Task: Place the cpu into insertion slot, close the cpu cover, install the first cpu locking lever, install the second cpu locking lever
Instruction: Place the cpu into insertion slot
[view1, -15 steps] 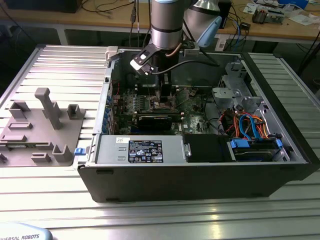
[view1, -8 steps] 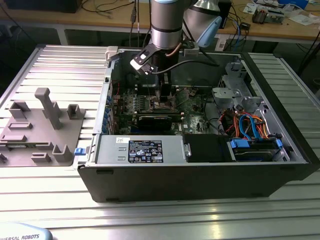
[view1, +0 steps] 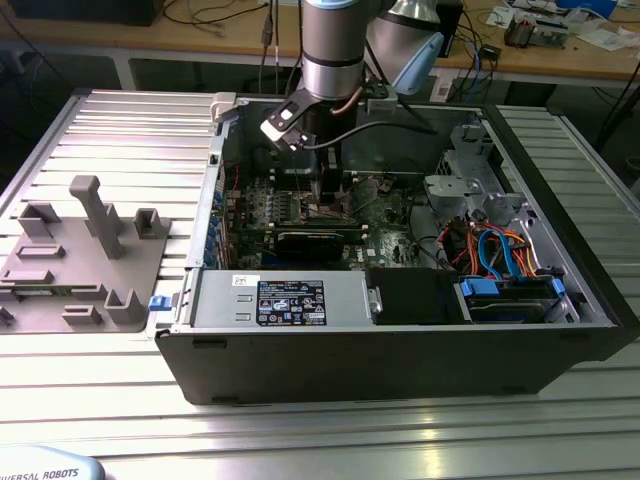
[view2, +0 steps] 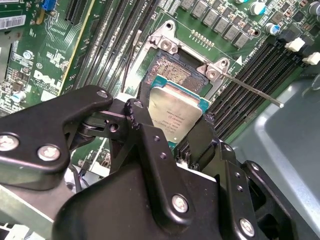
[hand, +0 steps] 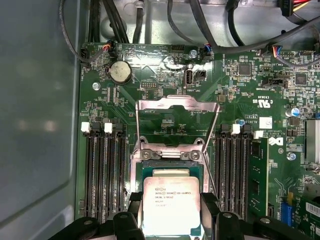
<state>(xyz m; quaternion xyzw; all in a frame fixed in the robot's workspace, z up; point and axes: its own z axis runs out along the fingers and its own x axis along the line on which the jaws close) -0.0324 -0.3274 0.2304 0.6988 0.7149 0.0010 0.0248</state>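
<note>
My gripper (view1: 322, 197) reaches down into the open computer case (view1: 400, 340). In both wrist views its black fingers (hand: 210, 206) flank the cpu (hand: 171, 200), a silver-topped square chip, and the gripper (hand: 171, 217) is shut on it. The cpu (view2: 177, 111) hangs slightly tilted just above the insertion slot (view2: 172, 72), whose dark contact field shows past the chip's far edge. The slot's rim (hand: 172, 159) lies on the green board. Beyond it the cpu cover (hand: 177, 104) stands swung open. A thin locking lever (view2: 250, 90) sticks out unlatched beside the slot.
Long black memory slots (hand: 102, 175) run along both sides of the socket. Cables (hand: 150, 20) hang along the case wall past the board. Orange and blue wires (view1: 495, 250) and a drive bay fill the exterior view's right. A grey fixture plate (view1: 80, 260) lies outside the case.
</note>
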